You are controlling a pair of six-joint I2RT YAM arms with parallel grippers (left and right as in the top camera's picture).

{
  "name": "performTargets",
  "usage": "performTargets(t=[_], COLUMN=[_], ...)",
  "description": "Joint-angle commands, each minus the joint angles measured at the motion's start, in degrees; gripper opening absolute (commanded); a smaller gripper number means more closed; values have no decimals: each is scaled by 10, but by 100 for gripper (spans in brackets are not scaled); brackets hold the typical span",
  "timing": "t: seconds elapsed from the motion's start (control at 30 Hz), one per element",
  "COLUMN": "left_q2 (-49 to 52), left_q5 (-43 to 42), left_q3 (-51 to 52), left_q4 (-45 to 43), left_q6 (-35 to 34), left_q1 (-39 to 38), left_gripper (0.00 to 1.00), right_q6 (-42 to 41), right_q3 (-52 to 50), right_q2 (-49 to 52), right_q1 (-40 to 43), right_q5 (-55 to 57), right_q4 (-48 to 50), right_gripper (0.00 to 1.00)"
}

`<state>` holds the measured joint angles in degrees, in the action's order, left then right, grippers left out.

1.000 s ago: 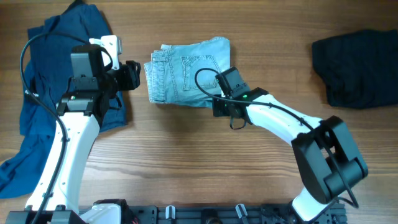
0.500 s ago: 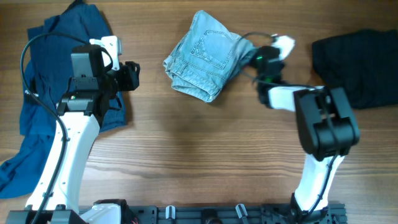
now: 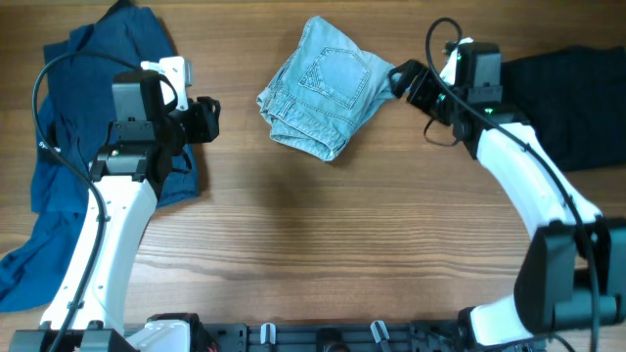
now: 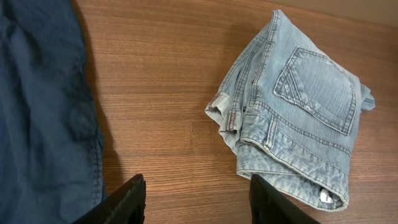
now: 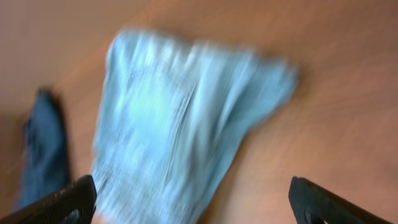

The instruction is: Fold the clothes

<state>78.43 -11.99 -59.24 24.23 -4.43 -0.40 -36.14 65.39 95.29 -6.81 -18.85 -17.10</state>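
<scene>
Counting two grippers, two fingers on each. Holding the fingers of the left gripper (image 4: 196, 186) half open and clasping nothing. Hanging above bare wood of the wooden table (image 3: 313, 244), with navy cloth (image 4: 37, 93) on one side and the denim shorts (image 4: 298, 118) on the other. Holding the fingers of the right gripper (image 5: 191, 186) wide open, also clasping nothing. Pointing at the right-hand edge of the shorts, tips just beside the fabric; touching or not, impossible to tell through the blur of the right wrist view.

Counting one pair of light blue denim shorts, lying folded into a compact bundle at the top middle of the table. Sitting diagonally, a back pocket facing up, waistband and a rolled cuff showing along the lower left edge, a small white label peeking from one corner.

Counting two arms. Rising from the near-left edge, the left arm (image 3: 112, 225), white links and a black wrist turned toward the middle, stopping well apart from the shorts. Arching in from the near-right corner, the right arm (image 3: 528, 176), wrist angled left toward the bundle, a black cable looping above it.

Counting one heap of navy cloth, sprawling down the far left and passing under the left arm; number of pieces in it impossible to tell. Counting one black garment (image 3: 577, 108) bunched at the top right, its left edge passing under the right arm.
</scene>
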Motion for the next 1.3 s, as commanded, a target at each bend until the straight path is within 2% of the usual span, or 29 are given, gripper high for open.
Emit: performTargets(t=[0.0,0.2,0.33,0.5,0.73,0.8,0.83,0.9,0.93,0.97,1.03,1.07,1.13,1.17,1.2,1.27], left_q2=[3,3,3,3,3,3,3,3,3,3,3,3,3,3,3,3], left_q5=[-2,-2,-2,-2,-2,-2,-2,-2,-2,-2,-2,-2,-2,-2,-2,-2], left_q3=[0,0,0,0,0,0,0,0,0,0,0,0,0,0,0,0], left_q4=[-2,5,5,11,11,11,11,12,11,11,11,11,11,11,11,11], left_q6=[-5,-5,-5,-5,-5,-5,-5,-5,-5,-5,-5,-5,-5,-5,-5,-5], left_q1=[3,3,3,3,3,3,3,3,3,3,3,3,3,3,3,3], left_gripper=[53,54,54,54,54,54,54,54,55,55,54,55,54,55,55,55], right_q6=[-105,-183,-226,-269,-257,-216,-178,-113,-97,-87,-88,-87,-83,-71,-56,-14], right_q3=[-6,-13,-13,-13,-13,-13,-13,-13,-13,-13,-14,-14,-16,-17,-17,-17], right_q2=[17,42,73,131,141,147,150,151,151,151,151,152,156,161,170,183], right_q1=[-59,-174,-210,-224,-224,-222,-219,-214,-211,-208,-208,-208,-209,-207,-203,-192], right_q5=[-31,118,187,163,163,163,163,164,165,164,164,165,165,166,169,169], right_q4=[-48,-49,-45,5,52,60,60,59,56,55,53,53,55,55,54,54], right_gripper=[100,100,100,100,99,88,79,45,35,31,30,26,18,9,4,4])
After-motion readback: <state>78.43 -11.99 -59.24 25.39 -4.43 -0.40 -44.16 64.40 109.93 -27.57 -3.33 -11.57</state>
